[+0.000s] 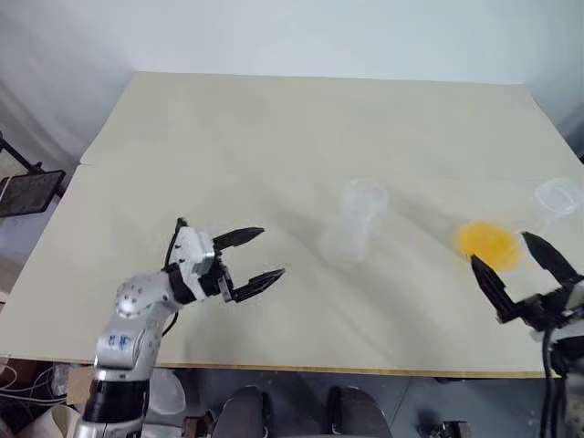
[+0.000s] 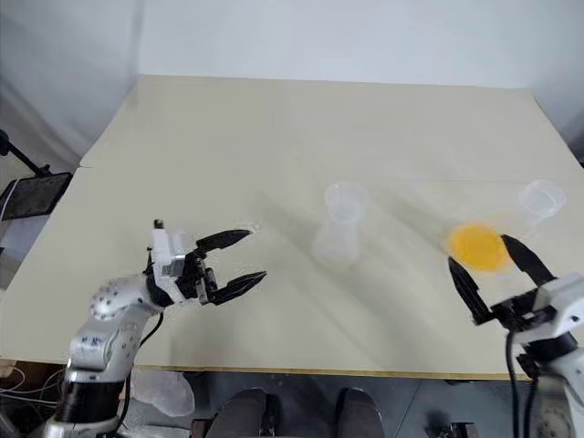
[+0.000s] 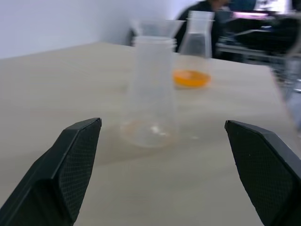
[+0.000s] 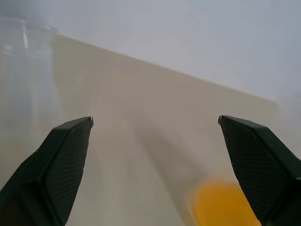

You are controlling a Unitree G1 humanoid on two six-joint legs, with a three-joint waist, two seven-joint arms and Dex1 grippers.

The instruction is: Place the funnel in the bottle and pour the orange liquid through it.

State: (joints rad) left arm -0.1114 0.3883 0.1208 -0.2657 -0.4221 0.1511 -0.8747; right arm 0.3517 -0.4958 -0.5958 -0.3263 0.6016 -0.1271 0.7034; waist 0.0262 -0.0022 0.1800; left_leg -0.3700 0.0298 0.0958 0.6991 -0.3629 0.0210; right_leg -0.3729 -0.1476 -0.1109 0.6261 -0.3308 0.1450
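Left wrist view: funnel atop bottle

Bright even light, soft faint shadows on table, wrist views blurred, backgrounds defocused

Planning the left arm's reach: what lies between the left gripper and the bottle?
Bare tabletop separates the left gripper from the bottle, as both eye views show.

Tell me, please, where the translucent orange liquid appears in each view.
Left eye view: orange liquid on the right of the table, ahead of the right gripper.
Right eye view: liquid in the same place.
Left wrist view: liquid beyond the clear flask-shaped bottle.
Right wrist view: liquid beside one black finger.
Shared landmark: that bottle.
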